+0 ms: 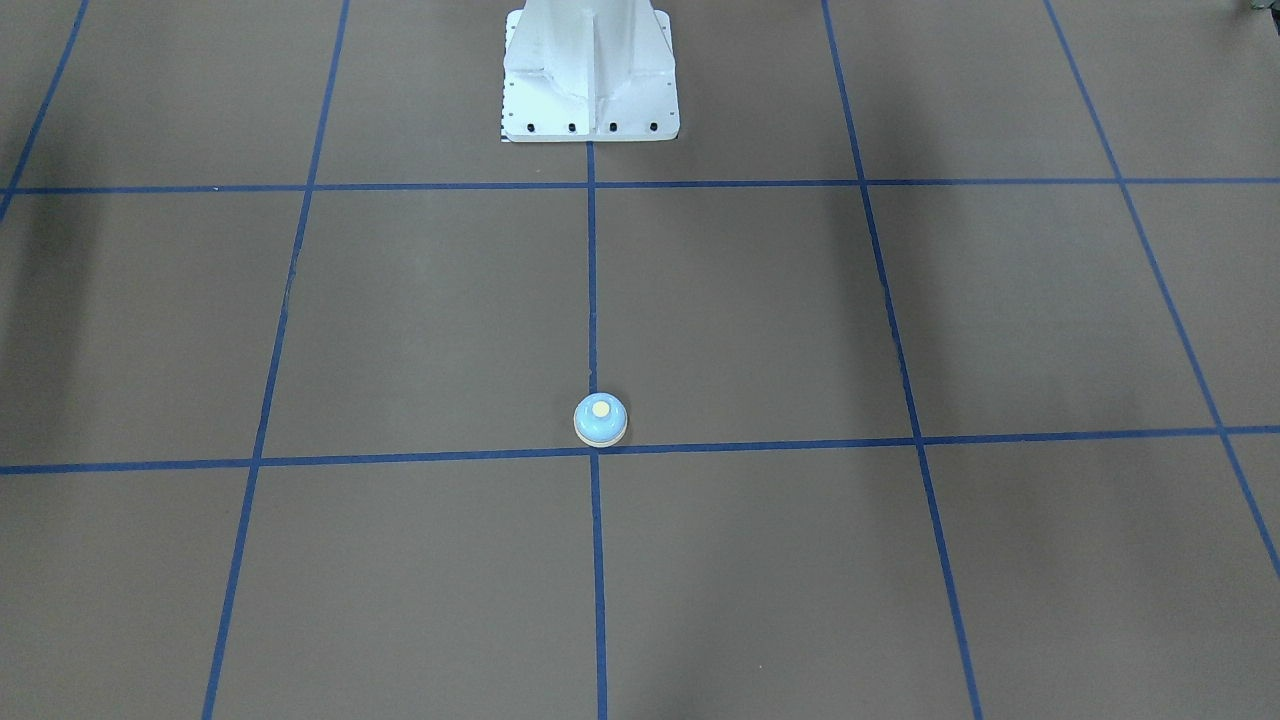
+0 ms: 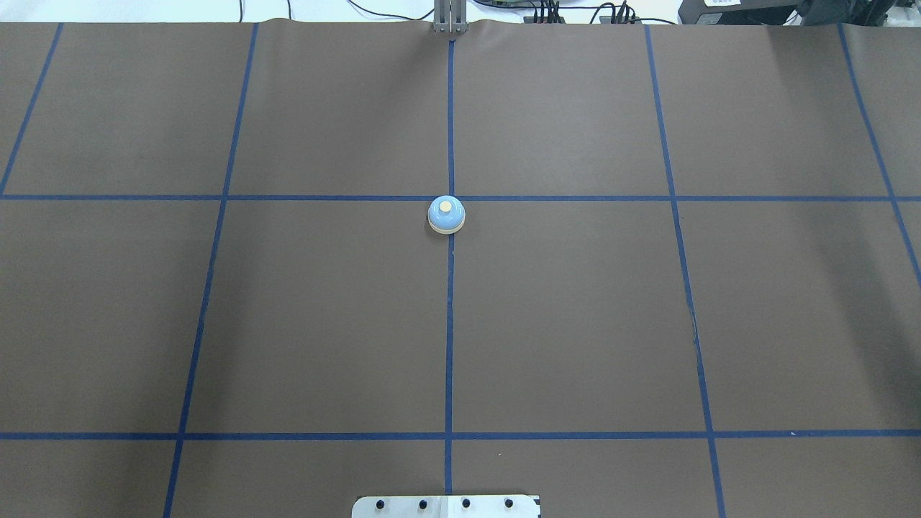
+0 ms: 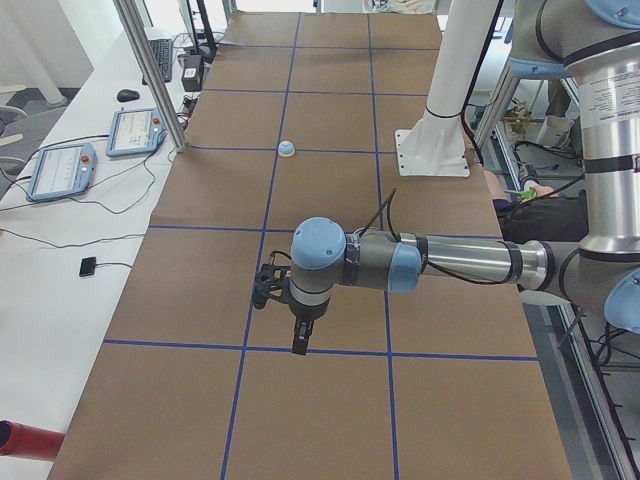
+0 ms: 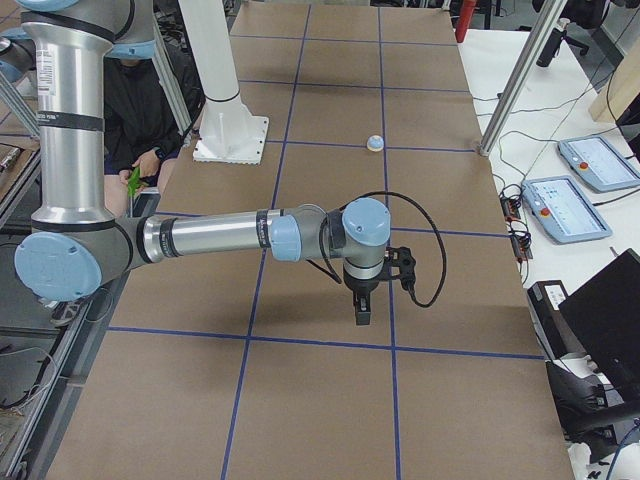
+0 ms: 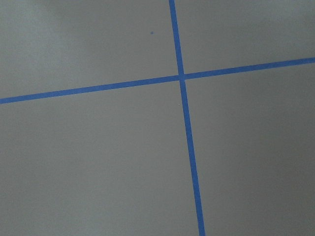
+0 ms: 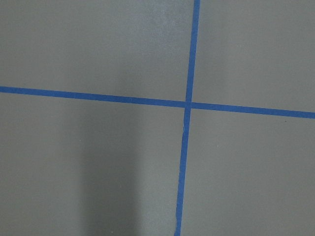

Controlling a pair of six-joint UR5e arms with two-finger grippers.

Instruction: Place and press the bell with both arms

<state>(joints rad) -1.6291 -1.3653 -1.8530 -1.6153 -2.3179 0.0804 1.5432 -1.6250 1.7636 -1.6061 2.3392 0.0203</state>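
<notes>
The light-blue bell (image 2: 446,214) with a cream base and cream button stands upright on the brown table, on the centre tape line just on the robot's side of a crossing. It also shows in the front-facing view (image 1: 600,419) and small in the side views (image 3: 287,149) (image 4: 375,143). My left gripper (image 3: 299,340) shows only in the exterior left view, hanging above the table far from the bell. My right gripper (image 4: 362,311) shows only in the exterior right view, likewise far from the bell. I cannot tell whether either is open or shut. Both wrist views show only bare table and tape.
The white bolted pedestal (image 1: 590,75) stands at the robot's edge of the table. Blue tape lines (image 2: 450,324) divide the brown mat into squares. Teach pendants (image 3: 62,170) and cables lie on the white bench beyond the mat. A seated person (image 4: 140,130) is behind the pedestal.
</notes>
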